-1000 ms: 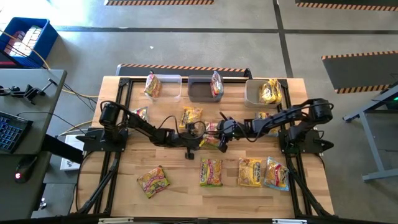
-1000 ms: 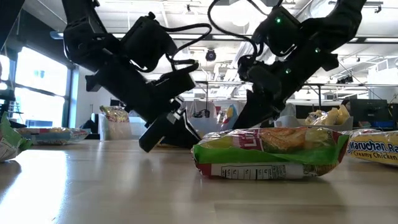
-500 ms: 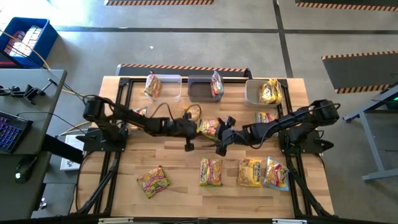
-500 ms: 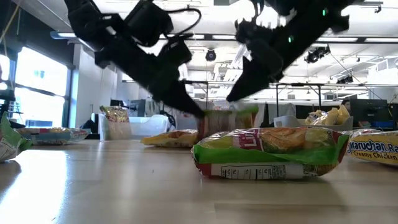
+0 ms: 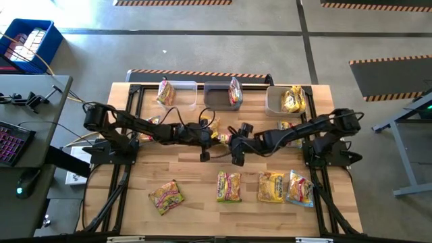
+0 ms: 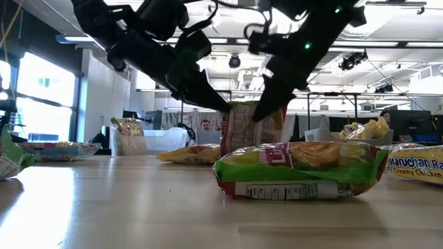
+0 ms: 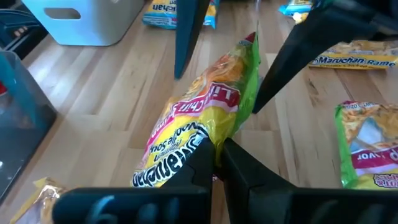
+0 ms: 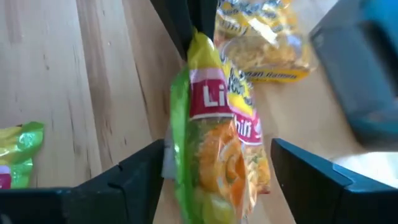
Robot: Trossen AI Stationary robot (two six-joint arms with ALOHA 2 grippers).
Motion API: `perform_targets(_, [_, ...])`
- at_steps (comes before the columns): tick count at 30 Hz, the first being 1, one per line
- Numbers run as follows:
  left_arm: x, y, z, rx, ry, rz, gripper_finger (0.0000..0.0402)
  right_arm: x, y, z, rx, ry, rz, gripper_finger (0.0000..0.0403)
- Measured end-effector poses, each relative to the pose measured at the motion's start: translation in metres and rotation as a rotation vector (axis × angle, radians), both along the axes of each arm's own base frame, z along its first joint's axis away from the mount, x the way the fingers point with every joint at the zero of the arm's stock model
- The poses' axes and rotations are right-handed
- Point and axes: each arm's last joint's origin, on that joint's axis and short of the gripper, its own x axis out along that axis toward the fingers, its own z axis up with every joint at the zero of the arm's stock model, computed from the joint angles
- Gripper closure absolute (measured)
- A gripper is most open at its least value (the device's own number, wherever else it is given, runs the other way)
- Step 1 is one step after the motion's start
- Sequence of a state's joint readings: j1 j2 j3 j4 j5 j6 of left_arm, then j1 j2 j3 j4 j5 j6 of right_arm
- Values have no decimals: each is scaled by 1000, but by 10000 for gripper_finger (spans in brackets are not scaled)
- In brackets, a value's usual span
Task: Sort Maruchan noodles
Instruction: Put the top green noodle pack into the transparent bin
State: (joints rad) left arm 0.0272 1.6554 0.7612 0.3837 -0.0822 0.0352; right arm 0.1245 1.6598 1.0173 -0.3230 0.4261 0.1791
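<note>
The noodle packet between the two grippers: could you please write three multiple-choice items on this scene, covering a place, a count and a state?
1. Where is the green-edged packet?
A) in a bin
B) between both grippers, over the middle of the table
C) on the floor

2. How many bins stand along the table's far edge?
A) one
B) three
C) five

3. How is the left gripper?
A) shut on the packet
B) open, holding nothing
C) out of view

Answers:
1 B: the high view shows it between the two arm tips.
2 B: there is a clear bin, a dark bin and a grey bin.
3 A: its fingers pinch the packet's edge, while the right gripper stands open around it.
</note>
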Motion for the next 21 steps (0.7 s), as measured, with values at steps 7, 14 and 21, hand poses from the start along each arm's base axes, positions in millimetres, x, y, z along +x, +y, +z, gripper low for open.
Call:
perform_targets(7, [0, 5, 0, -56, -5, 9, 400, 5, -15, -12, 99, 32, -17, 215])
perform_targets(14, [-3, 14, 6, -104, -11, 22, 353, 9, -13, -15, 37, 24, -14, 351])
perform_targets(21, [-36, 17, 21, -179, -27, 58, 290, 8, -12, -14, -41, 31, -14, 356])
